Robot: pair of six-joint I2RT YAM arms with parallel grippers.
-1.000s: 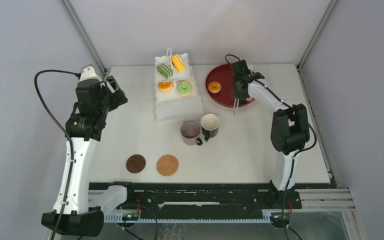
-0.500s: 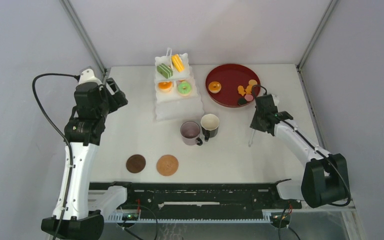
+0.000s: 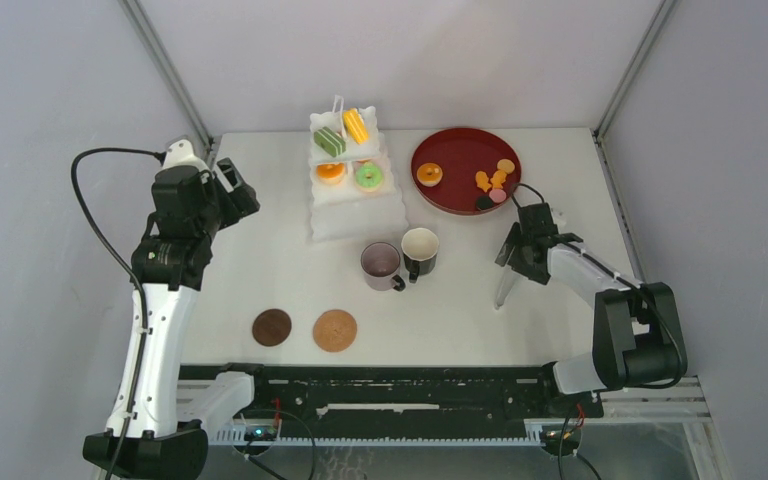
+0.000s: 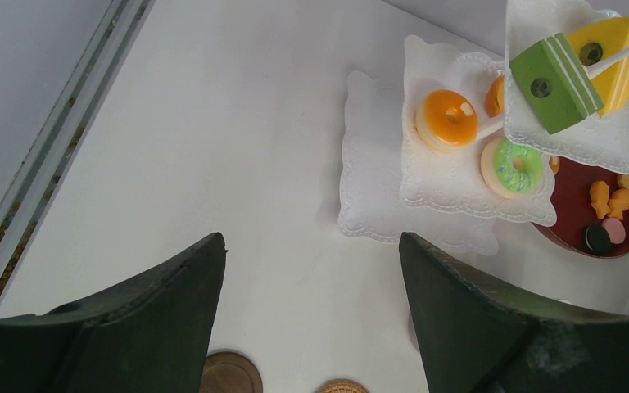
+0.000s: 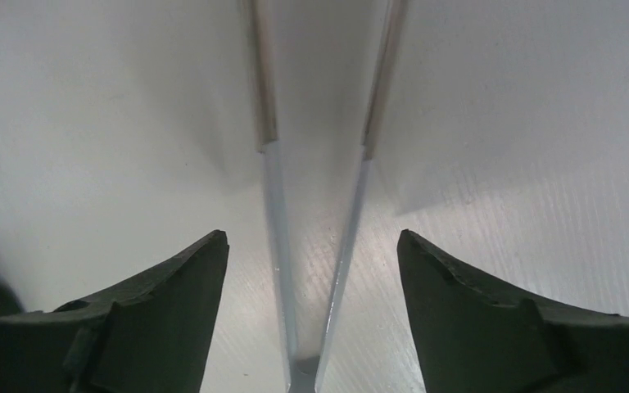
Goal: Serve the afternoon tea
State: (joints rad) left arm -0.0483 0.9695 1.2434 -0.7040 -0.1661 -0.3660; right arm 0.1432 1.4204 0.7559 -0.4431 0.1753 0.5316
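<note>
The white three-tier stand [image 3: 355, 218] at the back centre carries a green cake [image 3: 329, 141], a yellow one [image 3: 356, 125], an orange donut [image 3: 331, 172] and a green donut [image 3: 368, 176]. A mauve mug [image 3: 381, 263] and a black mug [image 3: 420, 248] stand together mid-table. Two brown coasters [image 3: 271, 327] [image 3: 335, 330] lie near the front. My left gripper [image 3: 235, 190] hangs open and empty left of the stand [image 4: 377, 196]. My right gripper [image 3: 520, 255] is open low over the table, and the metal tongs [image 5: 274, 213] lie loose between its fingers.
The dark red tray [image 3: 455, 190] at the back right holds an orange donut [image 3: 428, 175] and several small pastries [image 3: 490, 180]. The tongs [image 3: 502, 292] point toward the front edge, right of the mugs. Grey walls and a rail border the table.
My right arm swung from the red tray down to the table's right side with the tongs, then opened and let them go. The left arm barely moved.
</note>
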